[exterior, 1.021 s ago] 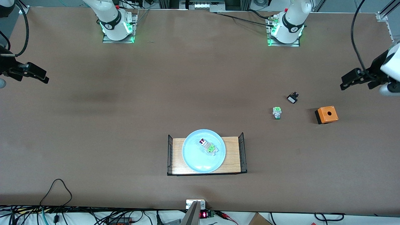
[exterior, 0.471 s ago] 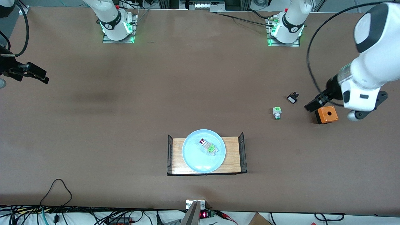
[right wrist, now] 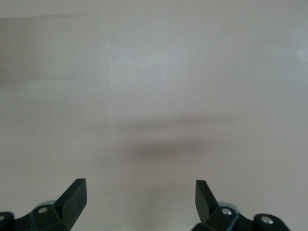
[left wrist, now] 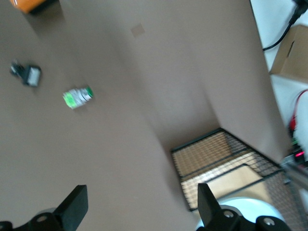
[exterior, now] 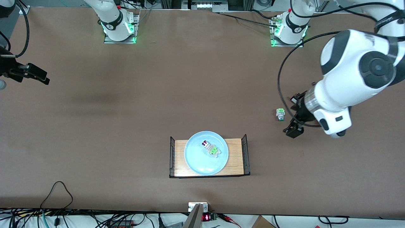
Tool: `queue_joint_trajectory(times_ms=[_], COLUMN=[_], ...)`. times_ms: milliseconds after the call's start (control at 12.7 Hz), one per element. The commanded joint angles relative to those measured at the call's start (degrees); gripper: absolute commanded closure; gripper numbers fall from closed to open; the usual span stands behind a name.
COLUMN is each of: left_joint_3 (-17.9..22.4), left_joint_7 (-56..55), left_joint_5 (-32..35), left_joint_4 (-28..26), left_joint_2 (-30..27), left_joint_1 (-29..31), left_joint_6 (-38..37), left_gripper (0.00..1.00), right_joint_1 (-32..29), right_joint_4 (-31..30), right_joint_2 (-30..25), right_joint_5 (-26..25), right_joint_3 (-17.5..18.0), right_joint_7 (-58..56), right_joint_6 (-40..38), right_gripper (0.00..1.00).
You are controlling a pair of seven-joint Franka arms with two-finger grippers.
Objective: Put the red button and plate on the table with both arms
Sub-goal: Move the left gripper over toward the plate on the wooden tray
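The pale-blue plate (exterior: 202,161) lies on a small wooden tray (exterior: 235,158) near the front camera. The red button (exterior: 205,143), with a red cap and a white-and-green block, lies on its side in the plate. My left gripper (exterior: 292,131) is open and empty over bare table (exterior: 126,126), between the tray and a green-capped button (exterior: 280,114). In the left wrist view my left gripper (left wrist: 142,202) faces the tray's wire end (left wrist: 211,154) and the plate's rim (left wrist: 250,207). My right gripper (exterior: 36,76) is open and empty and waits at the right arm's end of the table; it also shows in the right wrist view (right wrist: 139,192).
The green-capped button shows in the left wrist view too (left wrist: 78,97). A small black part (left wrist: 28,75) and an orange box (left wrist: 31,4) lie toward the left arm's end; the left arm covers the box in the front view. Cables run along the table's near edge.
The left arm has swung in from its end of the table, past the orange box, toward the tray. The right arm, plate and red button have not moved.
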Motion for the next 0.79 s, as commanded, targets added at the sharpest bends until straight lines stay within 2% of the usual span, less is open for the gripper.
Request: queue_joint_trajectory(times_ms=[0,157,393,550,707], left_joint_3=[0.71,0.89,1.15,1.06,1.06], left_joint_7=[-10.83,-15.07,-13.60,-10.96,-9.12], left_joint_5=[-0.76,-0.58,0.12,4.05,11.51], left_joint_4=[5.72,5.81,7.64,8.18,8.27], left_joint_2=[4.43,5.49,8.39,9.45,10.94], left_joint_1=[-3.17,-5.71,-9.23,-11.43,-14.68], left_joint_6=[2.90,6.42,10.63,13.36,15.29], left_gripper=[0.00,0.00,0.00,0.00,0.00], right_joint_1=[-0.27,-0.27,-0.27,-0.27,-0.35], right_joint_4=[-0.93,-0.93,-0.93,-0.93,-0.93], right_joint_2=[-0.93,-0.93,-0.93,-0.93,-0.85], right_joint_5=[-0.40,-0.31,-0.31,-0.31,-0.31], right_joint_3=[0.25,0.25,0.25,0.16,0.16], right_joint_7=[-0.80,-0.80,-0.80,-0.80,-0.89], right_joint_6=[0.47,0.56,0.56,0.56,0.47], right_gripper=[0.00,0.00,0.00,0.00,0.00])
